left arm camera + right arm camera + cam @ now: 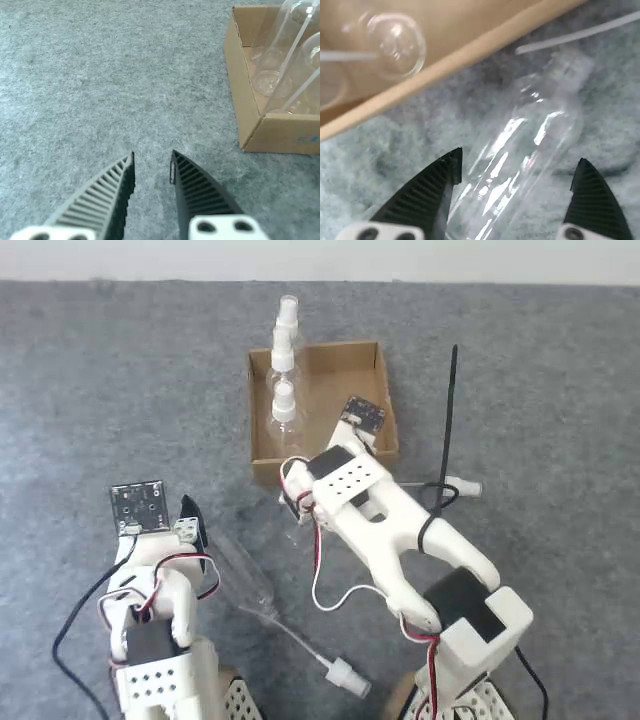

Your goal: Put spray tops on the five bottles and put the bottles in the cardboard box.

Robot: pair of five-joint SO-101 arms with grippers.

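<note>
Grey, carpet-like fabric covers my worktop; beyond the worktop's far edge runs a pale, plain wall.

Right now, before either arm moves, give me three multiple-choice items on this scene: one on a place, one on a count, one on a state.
1. The bottle under the right gripper lies: A on the carpet beside the box; B inside it; C on an arm.
2. Capped bottles standing in the box: A one; B five; C three.
3. The left gripper is: A shut on a bottle; B open and empty; C shut on a top.
Key: A, carpet surrounds it outside the box wall; C, three tops rise there; B, parted fingers, bare carpet between.
</note>
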